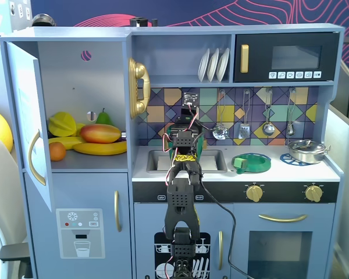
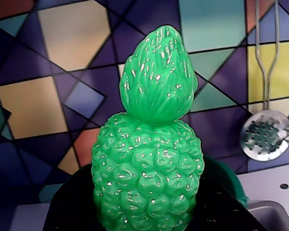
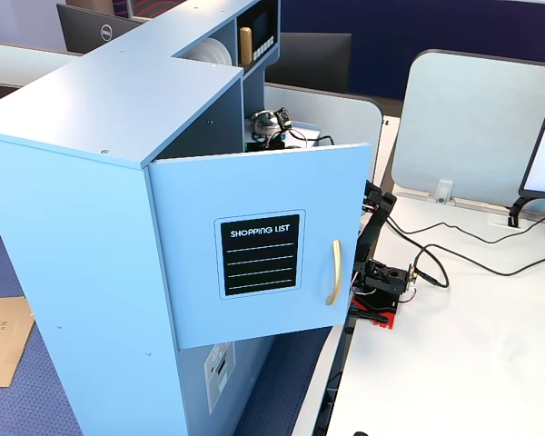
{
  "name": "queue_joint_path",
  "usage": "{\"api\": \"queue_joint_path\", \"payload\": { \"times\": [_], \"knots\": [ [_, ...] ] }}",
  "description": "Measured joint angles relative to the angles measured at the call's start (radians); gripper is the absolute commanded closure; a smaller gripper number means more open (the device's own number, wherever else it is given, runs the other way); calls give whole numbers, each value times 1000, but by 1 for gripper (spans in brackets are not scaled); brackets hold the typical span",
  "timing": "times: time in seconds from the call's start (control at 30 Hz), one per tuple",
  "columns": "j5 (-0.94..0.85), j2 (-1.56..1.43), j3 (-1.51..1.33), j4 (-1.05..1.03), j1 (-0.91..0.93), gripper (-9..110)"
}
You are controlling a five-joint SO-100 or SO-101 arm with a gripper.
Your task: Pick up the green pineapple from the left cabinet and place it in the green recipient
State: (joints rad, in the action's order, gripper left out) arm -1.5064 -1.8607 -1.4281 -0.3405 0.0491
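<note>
The green pineapple [image 2: 149, 159] fills the wrist view, upright with its crown on top, in front of the coloured tile backsplash. My gripper [image 2: 149, 214] is shut on its lower body; the black jaws show at either side along the bottom edge. In a fixed view the gripper [image 1: 185, 152] hangs over the sink, right of the left cabinet [image 1: 99, 75], whose door [image 1: 29, 116] stands open. A dark-green curved edge [image 2: 227, 177] shows just behind the pineapple; it may be the green recipient, mostly hidden. The arm covers that spot in the fixed view.
The cabinet shelf holds a mango [image 1: 100, 133], a banana [image 1: 99, 149], an orange [image 1: 57, 151], a yellow starfruit [image 1: 61, 124] and a pear [image 1: 104, 117]. A flat green dish [image 1: 251, 163] and a steel pan [image 1: 307, 150] sit on the counter. Utensils [image 2: 265, 137] hang on the backsplash.
</note>
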Motion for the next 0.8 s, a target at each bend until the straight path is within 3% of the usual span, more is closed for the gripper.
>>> {"api": "queue_joint_path", "payload": {
  "times": [0.13, 0.33, 0.8],
  "knots": [
    [-18, 9, 0, 0, -2, 95],
    [54, 12, 0, 0, -18, 66],
    [135, 15, 18, 0, -9, 63]
  ]
}}
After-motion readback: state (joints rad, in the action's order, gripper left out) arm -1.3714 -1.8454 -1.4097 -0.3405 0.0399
